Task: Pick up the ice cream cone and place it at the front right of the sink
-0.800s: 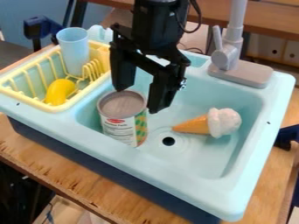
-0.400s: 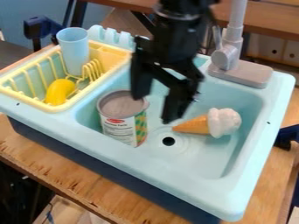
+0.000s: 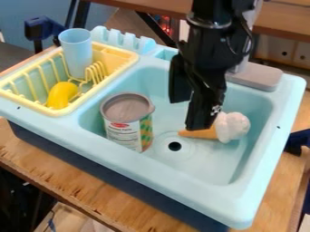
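Hangs with jaws apart, fingertips pointing down, at the lower end of the black two-finger gripper (image 3: 189, 114). In the view, overlaps part of the toy ice-cream cone with an orange-brown cone and round white scoop (image 3: 232, 127); cannot tell from this angle whether touching or only above. Lying on its side in the basin of the pale turquoise plastic sink (image 3: 242, 206), with the scoop toward the right wall and the tip toward the round dark drain hole (image 3: 175, 146). Across the drain, near the basin's left wall, standing upright: a cylindrical can with a grey lid and a white-and-green label (image 3: 127, 122). Behind the arm, partly hidden, a grey plastic faucet (image 3: 257, 76). Farther left, set into the sink, a yellow slatted plastic dish rack (image 3: 77, 108), holding an upright light-blue plastic cup (image 3: 77, 52) and a curved, bright yellow toy (image 3: 60, 95). Beneath everything, a light-brown wooden tabletop (image 3: 66, 176).
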